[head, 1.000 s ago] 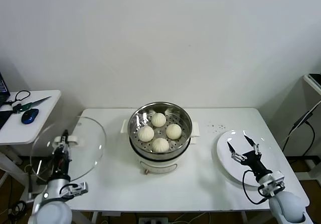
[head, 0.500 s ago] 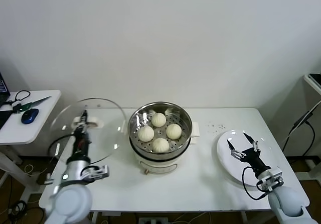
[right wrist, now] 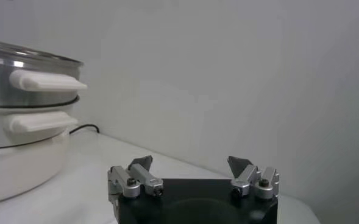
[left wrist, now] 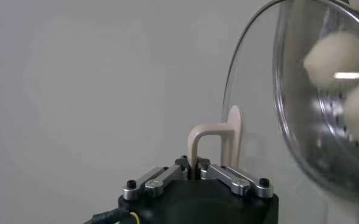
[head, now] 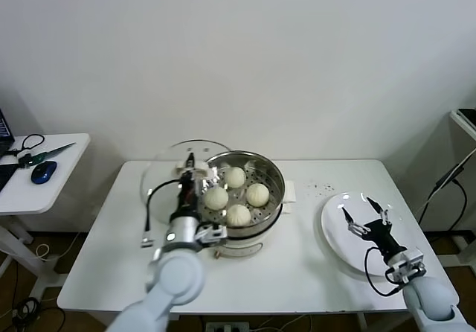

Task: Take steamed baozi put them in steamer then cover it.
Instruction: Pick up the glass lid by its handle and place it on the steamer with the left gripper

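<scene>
**Glass cover held by its handle, near the steamer rim**

Nearest to the robot, the left gripper (head: 189, 170), raised just beside the steamer (head: 238, 192) on the side away from the plate, jaws closed tight on the white handle (left wrist: 211, 143) of the cover (head: 175, 170). In the left wrist view, handle pinched between the two jaws, glass disc standing on edge past it, buns seen through the glass.

On the other side of the steamer, well apart from it, the right gripper (head: 367, 221) waiting over the white plate (head: 333, 228), jaws spread wide, holding nothing.

At the centre of the tabletop (head: 297, 272), the steamer itself, with all four steamed baozi (head: 238, 196) already lying on its perforated floor, close together, small gaps between them. Loading seems finished; only the covering left.

Farther back, the cover reaching behind the steamer rim and overlapping it a little, not yet seated.

Handling, as judgement only: cover stiff and probably rather heavy for its thin handle, glass fragile and smooth, metal rim hard. Only good place to hold is the handle, gripped at its middle, because any grip off centre would let the disc swing. Best lowered level and slowly onto the rim, without knock against steel. Buns probably soft and light, easy to dent, so no touching by the lid edge.
</scene>
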You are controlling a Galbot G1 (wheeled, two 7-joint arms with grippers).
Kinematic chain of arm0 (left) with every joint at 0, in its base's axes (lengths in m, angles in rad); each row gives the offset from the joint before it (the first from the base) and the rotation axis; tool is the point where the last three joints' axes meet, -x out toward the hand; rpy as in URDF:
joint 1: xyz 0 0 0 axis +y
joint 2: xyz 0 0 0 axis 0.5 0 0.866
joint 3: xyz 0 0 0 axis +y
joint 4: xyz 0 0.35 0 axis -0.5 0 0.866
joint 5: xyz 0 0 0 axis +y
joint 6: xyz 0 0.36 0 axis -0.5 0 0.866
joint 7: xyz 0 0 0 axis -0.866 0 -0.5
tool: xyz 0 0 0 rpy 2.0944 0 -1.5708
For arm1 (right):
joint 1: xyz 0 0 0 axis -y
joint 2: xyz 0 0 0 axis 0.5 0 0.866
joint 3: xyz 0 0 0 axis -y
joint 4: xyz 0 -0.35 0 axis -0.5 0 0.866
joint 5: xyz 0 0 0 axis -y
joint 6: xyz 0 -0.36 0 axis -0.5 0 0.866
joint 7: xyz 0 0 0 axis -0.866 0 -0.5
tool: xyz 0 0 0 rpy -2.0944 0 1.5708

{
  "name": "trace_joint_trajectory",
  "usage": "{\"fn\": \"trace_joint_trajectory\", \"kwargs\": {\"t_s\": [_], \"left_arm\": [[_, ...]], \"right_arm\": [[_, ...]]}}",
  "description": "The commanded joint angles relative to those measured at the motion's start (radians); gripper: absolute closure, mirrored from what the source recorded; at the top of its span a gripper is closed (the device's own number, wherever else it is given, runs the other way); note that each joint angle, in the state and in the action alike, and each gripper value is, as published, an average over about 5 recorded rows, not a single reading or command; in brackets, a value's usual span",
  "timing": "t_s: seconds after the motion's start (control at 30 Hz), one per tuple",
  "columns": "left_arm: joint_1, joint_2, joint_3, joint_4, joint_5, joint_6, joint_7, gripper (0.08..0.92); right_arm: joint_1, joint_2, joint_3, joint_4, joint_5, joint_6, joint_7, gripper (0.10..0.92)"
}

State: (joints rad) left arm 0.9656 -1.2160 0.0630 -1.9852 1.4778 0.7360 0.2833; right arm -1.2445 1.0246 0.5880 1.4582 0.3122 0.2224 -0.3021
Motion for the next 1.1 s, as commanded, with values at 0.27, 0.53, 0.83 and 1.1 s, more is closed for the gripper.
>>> {"fn": "trace_joint_trajectory", "kwargs": {"t_s": [0.27,0.53,0.83,1.1], "left_arm": [[-0.129,-0.311,0.123,0.28,0.094,0.049,0.007,0.854],[-0.12,-0.32,0.11,0.317,0.09,0.049,-0.008,0.854],[-0.114,-0.318,0.083,0.342,0.102,0.049,-0.005,0.854],[-0.117,-0.309,0.072,0.356,0.113,0.049,-0.002,0.854]], "right_arm": [[-0.013,0.008,0.029,-0.025,-0.005,0.02,-0.015,0.203],[-0.01,0.014,0.032,-0.038,-0.013,0.028,-0.02,0.203],[-0.008,0.016,0.033,-0.042,-0.021,0.033,-0.024,0.203],[-0.006,0.019,0.034,-0.043,-0.025,0.035,-0.026,0.203]]}}
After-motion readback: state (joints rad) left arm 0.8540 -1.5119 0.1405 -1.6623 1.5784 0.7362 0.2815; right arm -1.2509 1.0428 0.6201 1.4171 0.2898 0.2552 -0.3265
